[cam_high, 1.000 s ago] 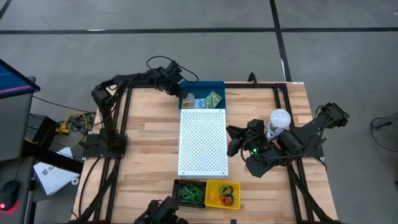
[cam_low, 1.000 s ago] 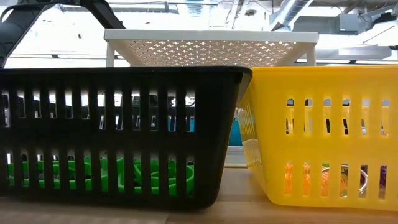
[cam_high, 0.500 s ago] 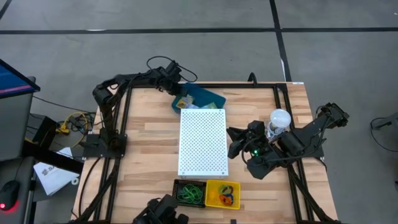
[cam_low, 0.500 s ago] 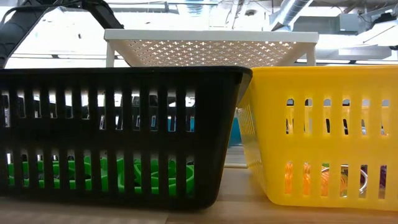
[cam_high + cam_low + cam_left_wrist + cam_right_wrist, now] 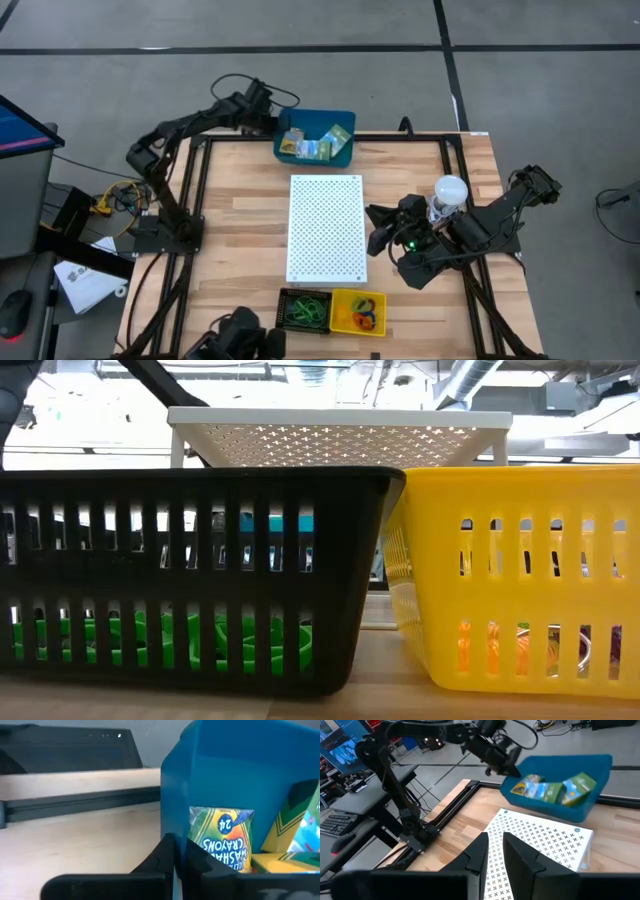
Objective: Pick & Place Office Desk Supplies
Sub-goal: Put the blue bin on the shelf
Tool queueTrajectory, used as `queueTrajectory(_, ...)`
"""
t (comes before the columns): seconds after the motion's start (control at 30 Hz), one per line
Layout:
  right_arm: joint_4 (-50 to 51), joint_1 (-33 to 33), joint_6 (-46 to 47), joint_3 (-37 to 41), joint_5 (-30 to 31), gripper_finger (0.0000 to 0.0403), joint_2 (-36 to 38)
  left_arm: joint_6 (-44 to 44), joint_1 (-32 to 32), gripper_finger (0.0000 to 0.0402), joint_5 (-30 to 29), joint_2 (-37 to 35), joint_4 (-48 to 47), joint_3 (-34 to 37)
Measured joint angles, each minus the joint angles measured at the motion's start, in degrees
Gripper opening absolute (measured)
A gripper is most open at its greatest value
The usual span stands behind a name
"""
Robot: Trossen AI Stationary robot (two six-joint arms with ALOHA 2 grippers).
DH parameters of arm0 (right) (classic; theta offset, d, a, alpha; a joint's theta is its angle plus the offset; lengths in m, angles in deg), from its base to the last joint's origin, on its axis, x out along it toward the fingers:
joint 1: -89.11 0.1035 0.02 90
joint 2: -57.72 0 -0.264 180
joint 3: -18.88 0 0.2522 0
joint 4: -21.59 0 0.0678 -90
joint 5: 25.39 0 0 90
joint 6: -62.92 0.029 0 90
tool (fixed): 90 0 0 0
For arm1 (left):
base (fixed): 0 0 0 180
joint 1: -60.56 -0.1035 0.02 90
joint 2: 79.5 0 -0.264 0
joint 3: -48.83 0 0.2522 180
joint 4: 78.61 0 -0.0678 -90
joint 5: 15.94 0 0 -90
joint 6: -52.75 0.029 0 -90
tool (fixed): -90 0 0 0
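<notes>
While the left gripper [image 5: 272,122] clamps its fingers shut on the wall of a blue bin [image 5: 340,156] at the table's far edge, a packet [image 5: 222,844] inside the bin shows the words "WASHABLE CRAYONS" and the number "24", seen upside down in the left wrist view. More green, blue and yellow printed packets [image 5: 318,143] lie beside it in the bin, which appears lifted and reaches out past the table's far rim in the high view. A white perforated board [image 5: 326,227] stands on legs in the middle of the wooden table [image 5: 240,240], just clear of the bin, with bare wood open on its left side. At the near edge a black basket [image 5: 304,311] holding green rubber-band loops [image 5: 306,310] touches a yellow basket [image 5: 359,312] holding orange and other coloured loops [image 5: 365,312]. The right gripper [image 5: 378,227] waits to the right of the board, its fingers slightly open and holding nothing, just beside a white round bulb-like object [image 5: 450,191]. No writing can be read on the baskets or the board.
</notes>
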Motion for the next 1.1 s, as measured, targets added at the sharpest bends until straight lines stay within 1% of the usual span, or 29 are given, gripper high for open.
queueTrajectory(0.17,1.07,0.0,0.04,0.01,0.0,0.0056,0.0,-0.57,-1.59,0.0001,0.59,-4.95,-3.18,-0.01)
queueTrajectory(0.37,1.07,0.0,-1.13,0.01,0.2,0.0056,0.27,-1.22,-2.28,0.0,-1.19,-11.66,-8.69,-0.01)
queueTrajectory(0.63,1.36,0.0,-1.79,0.01,0.85,0.0056,0.31,-7.18,-1.93,0.0,-3.06,-19.24,-13.15,-0.71)
queueTrajectory(0.77,1.4,0.0,-2.97,0.0,0.81,0.0056,0.31,-8.94,-0.92,0.0,-4.68,-21.59,-16.71,-5.05)
queueTrajectory(0.93,2.72,0.07,-2.99,0.01,0.66,0.0056,0.31,-9.53,1.48,0.0,-7.69,-21.82,-27.3,-13.12)
queueTrajectory(1.1,3.71,0.98,-2.99,0.0,0.61,0.0056,0.31,-13.05,3.58,0.0,-9.05,-21.58,-36.85,-17.85)
